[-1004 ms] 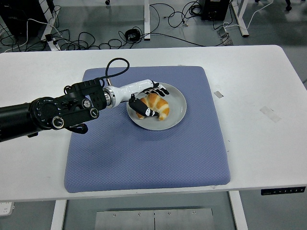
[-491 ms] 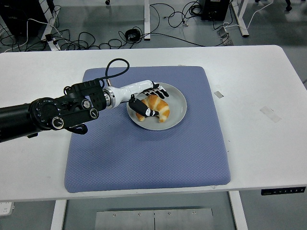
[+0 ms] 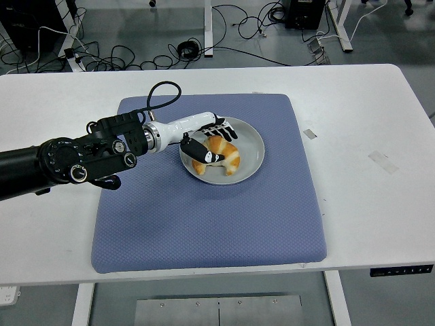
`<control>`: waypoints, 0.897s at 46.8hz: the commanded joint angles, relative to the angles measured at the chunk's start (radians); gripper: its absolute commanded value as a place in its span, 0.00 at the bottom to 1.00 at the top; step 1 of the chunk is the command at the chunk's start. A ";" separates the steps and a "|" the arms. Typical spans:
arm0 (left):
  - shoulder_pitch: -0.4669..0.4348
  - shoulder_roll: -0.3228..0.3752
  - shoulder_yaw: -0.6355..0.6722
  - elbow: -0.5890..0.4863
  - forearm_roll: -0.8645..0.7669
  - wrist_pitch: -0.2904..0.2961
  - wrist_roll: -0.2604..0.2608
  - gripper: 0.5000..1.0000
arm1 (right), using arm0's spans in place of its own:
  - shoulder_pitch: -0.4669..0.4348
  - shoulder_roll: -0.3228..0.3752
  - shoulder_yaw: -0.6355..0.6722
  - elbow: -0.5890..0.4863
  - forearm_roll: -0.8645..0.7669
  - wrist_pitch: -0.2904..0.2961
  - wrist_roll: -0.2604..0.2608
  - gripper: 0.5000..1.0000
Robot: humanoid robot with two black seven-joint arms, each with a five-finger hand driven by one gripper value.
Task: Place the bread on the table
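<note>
Since a second ago, the left arm (image 3: 68,161) has drawn back a little toward the left and the far side, and the croissant (image 3: 219,153) has shifted slightly with it on the plate (image 3: 250,146), its pale golden body still at about the same height in the picture. Otherwise the mat and the plate lie as they did.

The left hand (image 3: 207,139) reaches in from the left over the grey plate, its black fingers (image 3: 224,129) lying across the far side of the croissant and its thumb pressed against the near side, so the hand is closed around the bread in a grasp. The croissant is on the plate, toward its left half; whether it has lifted clear of the plate or still touches it cannot be told.

The plate sits on a blue mat (image 3: 211,217) on the far half of it, and the mat covers the middle of the white table (image 3: 367,115). A black cable (image 3: 163,92) loops up from the wrist over the mat's far left corner. Two small pieces of tape (image 3: 309,133) lie on the bare table to the right of the mat
</note>
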 commanded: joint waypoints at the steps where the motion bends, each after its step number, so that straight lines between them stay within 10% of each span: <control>1: -0.002 0.000 -0.001 0.000 0.000 -0.002 0.000 0.37 | 0.000 0.000 0.000 0.000 0.000 -0.001 0.000 1.00; 42: -0.023 0.041 -0.010 0.000 0.003 -0.003 -0.003 0.36 | 0.000 0.000 0.000 0.000 0.000 0.000 0.000 1.00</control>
